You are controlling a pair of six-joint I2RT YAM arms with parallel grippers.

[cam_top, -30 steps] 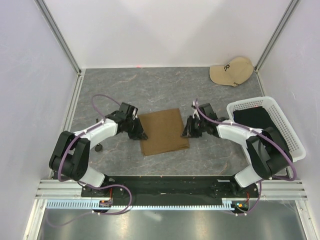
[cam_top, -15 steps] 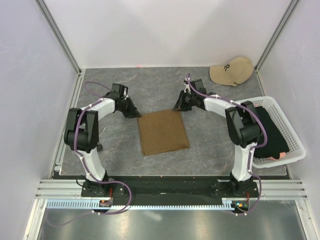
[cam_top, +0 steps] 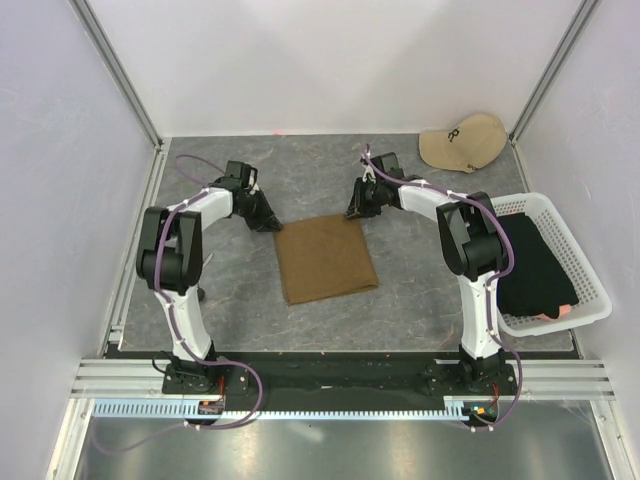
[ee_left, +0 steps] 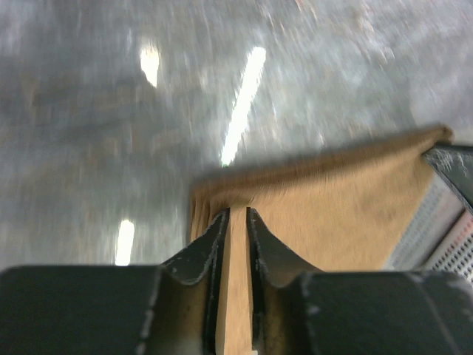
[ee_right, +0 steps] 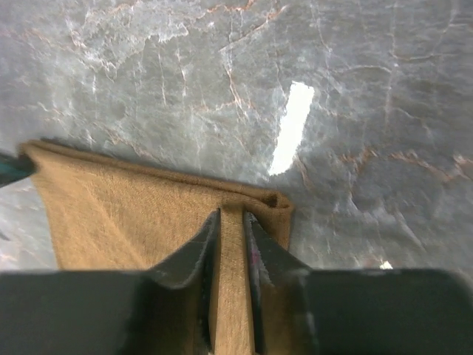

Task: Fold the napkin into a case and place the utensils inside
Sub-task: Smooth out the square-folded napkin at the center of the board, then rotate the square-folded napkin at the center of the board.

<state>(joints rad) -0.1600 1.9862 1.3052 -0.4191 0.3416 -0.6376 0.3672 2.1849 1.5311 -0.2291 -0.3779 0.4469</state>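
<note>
Napkin point(cam_top: 326, 260) flat at centre of table point(cam_top: 425, 300). Left gripper point(ee_left: 236, 216) nearly closed, pinching far-left corner. Right gripper point(ee_right: 231, 216) likewise pinches far-right corner.

I see the napkin point(cam_top: 327, 260), a plain olive-brown matte cloth, lying flat as a rough rectangle near the middle of the desk point(cam_top: 300, 170). It sits slightly askew, so its near edge is a little closer to the desk's right edge than its far edge is. The far edge looks doubled over into a soft fold. The left gripper point(ee_left: 236, 214) pinches the far left corner and the right gripper point(ee_right: 231, 214) the far right one, each with a narrow strip of cloth between its fingers.
</note>
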